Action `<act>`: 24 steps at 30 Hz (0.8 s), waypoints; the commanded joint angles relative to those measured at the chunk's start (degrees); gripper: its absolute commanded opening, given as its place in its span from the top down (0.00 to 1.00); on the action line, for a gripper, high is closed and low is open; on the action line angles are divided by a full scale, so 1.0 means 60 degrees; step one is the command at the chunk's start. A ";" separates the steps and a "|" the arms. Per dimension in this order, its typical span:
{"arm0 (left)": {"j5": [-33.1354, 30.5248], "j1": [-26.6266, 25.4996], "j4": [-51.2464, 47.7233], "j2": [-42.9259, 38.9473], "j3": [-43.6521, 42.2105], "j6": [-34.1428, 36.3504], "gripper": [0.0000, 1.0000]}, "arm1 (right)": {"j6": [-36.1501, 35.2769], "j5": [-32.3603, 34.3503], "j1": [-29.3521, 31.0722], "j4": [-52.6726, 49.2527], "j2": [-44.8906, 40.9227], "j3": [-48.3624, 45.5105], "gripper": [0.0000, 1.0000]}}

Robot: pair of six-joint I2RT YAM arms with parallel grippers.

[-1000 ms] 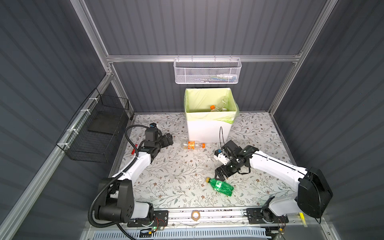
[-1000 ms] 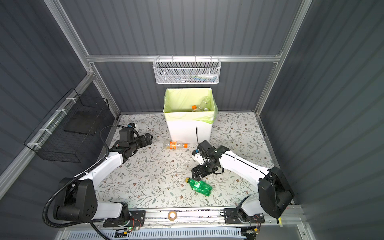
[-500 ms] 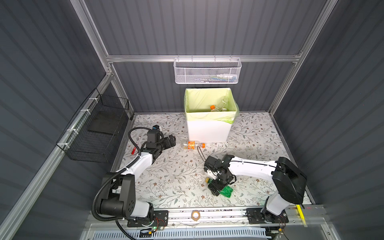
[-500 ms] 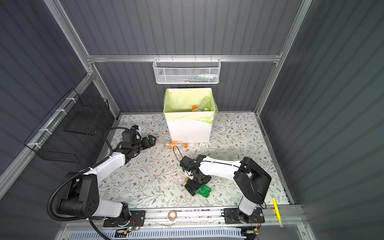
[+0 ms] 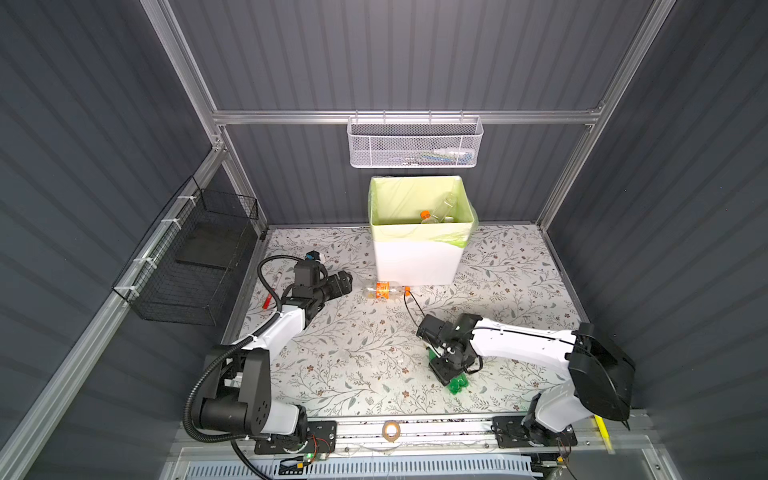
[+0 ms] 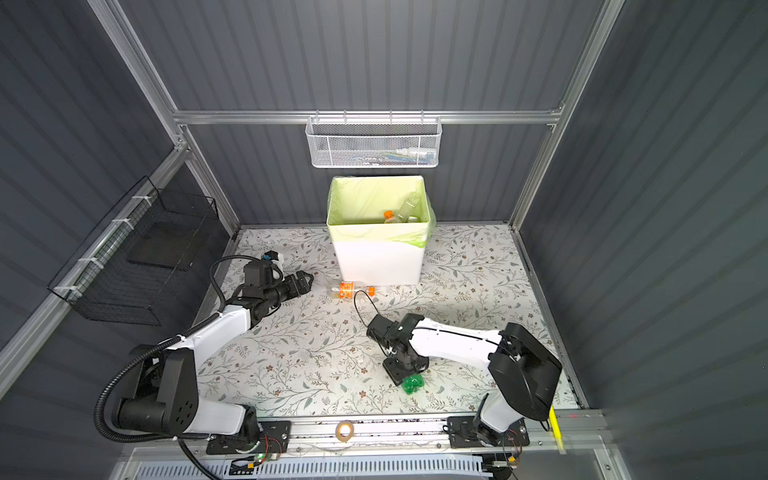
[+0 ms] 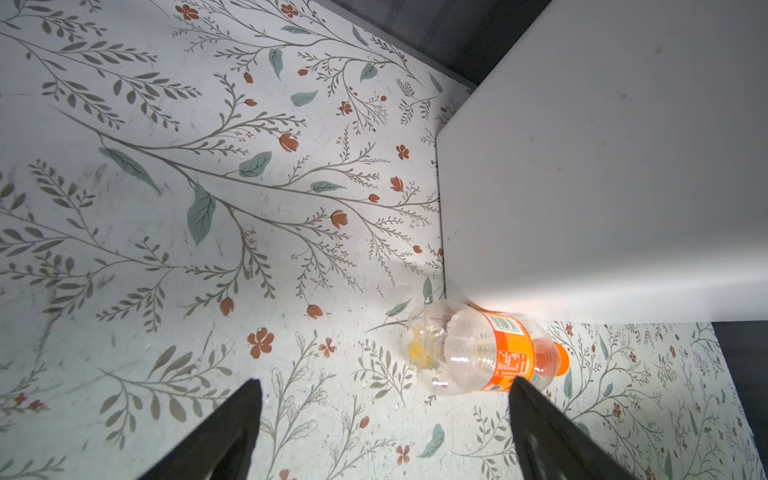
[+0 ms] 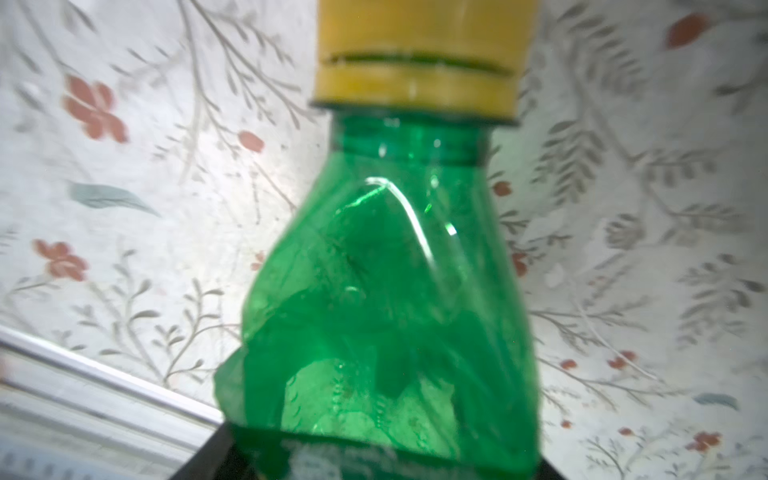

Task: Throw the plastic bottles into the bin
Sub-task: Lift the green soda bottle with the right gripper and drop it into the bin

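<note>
Right wrist view: the green bottle (image 8: 386, 291) fills the frame, its yellow cap (image 8: 415, 54) at the end nearest the camera and its body dented and creased. The right gripper (image 5: 449, 369) is clenched on it, though the finger ends are mostly hidden behind the plastic. In both top views this bottle sits at about 5 o'clock on the floral table (image 5: 353, 357), near the front rail (image 5: 415, 424), with a green end poking out from under the gripper toward that rail. The bin (image 5: 415, 262) stands at 12 o'clock against the back wall, with clear bottles (image 5: 442, 208) inside, one of them orange-capped. An orange-labelled bottle (image 5: 384, 290) lies on its side at the bin's 7 o'clock corner; in the left wrist view it looks to touch the foot of the bin's wall. The left gripper (image 5: 343, 283) hangs just at 9 o'clock of it, low over the table, jaws released and spread wide with only table between them — the bottle's base lies just beyond the fingertips (image 7: 523, 399). A broad stretch of patterned surface lies open between the two arms, and a red marker pen (image 5: 270, 296) lies along the 9 o'clock edge.
</note>
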 commanded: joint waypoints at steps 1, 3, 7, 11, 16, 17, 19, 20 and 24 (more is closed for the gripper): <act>0.0156 0.0067 -0.0064 -0.0394 0.0032 -0.0063 0.09 | -0.0482 0.0963 -0.0714 -0.1016 -0.0817 0.3212 0.42; 0.0154 0.0059 -0.0084 -0.0575 0.0064 -0.0037 0.09 | -0.0812 0.1725 -0.1544 -0.0817 -0.0842 0.6326 0.32; 0.0273 -0.0083 -0.0569 -0.0857 0.0305 -0.0271 0.09 | 0.0041 0.3220 -0.3170 -0.0127 -0.0003 1.1022 0.01; -0.0250 -0.0473 -0.1276 -0.1744 0.0015 -0.0018 0.05 | 0.0275 0.1398 -0.4147 0.1330 -0.0564 0.9292 0.01; -0.0307 -0.0504 -0.1198 -0.2143 -0.0465 0.0019 0.04 | 0.0830 0.0754 -0.4644 0.2377 -0.1613 0.5199 0.01; -0.0214 -0.0519 -0.1165 -0.2043 -0.0478 0.0043 0.04 | 0.1072 0.0652 -0.4772 0.2806 -0.1897 0.4146 0.01; 0.0074 -0.0619 -0.1175 -0.1763 -0.0376 0.0259 0.05 | 0.1637 0.0407 -0.5130 0.3316 -0.2255 0.2601 0.01; 0.0241 -0.0802 -0.1214 -0.1585 -0.0237 0.0565 0.05 | 0.1863 0.0146 -0.5326 0.3536 -0.2392 0.1936 0.01; -0.0486 -0.2272 -0.2331 -0.0767 0.0792 0.2773 0.05 | 0.2129 -0.0104 -0.5740 0.4050 -0.2680 -0.0011 0.01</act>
